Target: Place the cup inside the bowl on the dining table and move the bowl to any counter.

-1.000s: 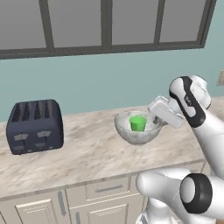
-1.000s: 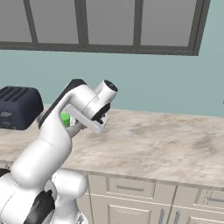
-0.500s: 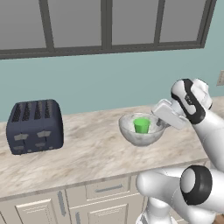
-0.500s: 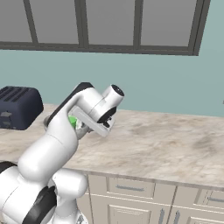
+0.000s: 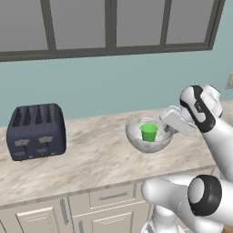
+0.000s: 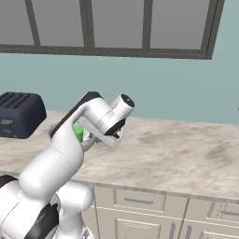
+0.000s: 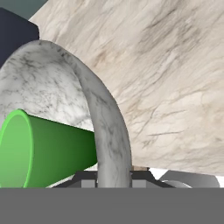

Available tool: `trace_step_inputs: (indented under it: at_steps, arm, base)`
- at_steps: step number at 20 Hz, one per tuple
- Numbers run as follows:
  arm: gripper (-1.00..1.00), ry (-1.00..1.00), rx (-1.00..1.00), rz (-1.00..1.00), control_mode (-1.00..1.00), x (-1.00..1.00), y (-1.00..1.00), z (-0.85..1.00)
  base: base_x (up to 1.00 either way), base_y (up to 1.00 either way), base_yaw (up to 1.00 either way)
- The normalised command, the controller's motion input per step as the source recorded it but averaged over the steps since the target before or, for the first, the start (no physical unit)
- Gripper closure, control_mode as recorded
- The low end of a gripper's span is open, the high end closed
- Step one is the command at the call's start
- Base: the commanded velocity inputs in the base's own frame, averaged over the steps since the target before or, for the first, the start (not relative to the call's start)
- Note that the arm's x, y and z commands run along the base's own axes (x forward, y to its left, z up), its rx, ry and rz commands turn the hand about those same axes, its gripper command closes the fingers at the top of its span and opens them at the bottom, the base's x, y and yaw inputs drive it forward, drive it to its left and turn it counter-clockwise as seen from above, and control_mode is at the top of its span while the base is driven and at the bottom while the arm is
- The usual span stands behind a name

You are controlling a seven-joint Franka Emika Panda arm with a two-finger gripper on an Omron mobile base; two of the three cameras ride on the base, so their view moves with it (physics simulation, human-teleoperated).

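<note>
Gripper (image 5: 167, 129) is clamping the bowl (image 5: 146, 139) rim right of the toaster (image 5: 36, 131); you're handling slick, brittle-looking ware, cup (image 5: 149, 132) loose inside.

Flat, even rendered light with no clear source; no visible shadows lie under the bowl (image 5: 149, 135) just left of the claw (image 5: 169, 129) or beside the toaster (image 5: 36, 131) further left. No glare, no blur; edges look slightly jagged, straight lines undistorted
</note>
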Motion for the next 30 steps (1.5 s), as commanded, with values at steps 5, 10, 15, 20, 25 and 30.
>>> trace_step_inputs:
  at_steps: [5,10,15,20,25,30]
  arm:
    - [1.0,0.0,-0.01,0.0,-1.0,0.01,-0.08,-0.02]
    - [1.0,0.0,-0.02,0.0,-1.0,0.12,-0.04,-0.05]
    - [1.0,0.0,-0.01,0.0,-1.0,0.22,-0.03,-0.17]
    - [1.0,0.0,0.0,0.0,-1.0,0.26,0.0,-0.27]
    - [1.0,0.0,0.0,0.0,-1.0,0.21,-0.01,-0.26]
    - [1.0,0.0,0.0,0.0,-1.0,0.16,-0.04,-0.21]
  base:
    - [0.0,0.0,0.0]
    - [0.0,0.0,0.0]
    - [0.0,0.0,0.0]
    - [0.0,0.0,0.0]
    - [0.0,0.0,0.0]
    - [0.0,0.0,0.0]
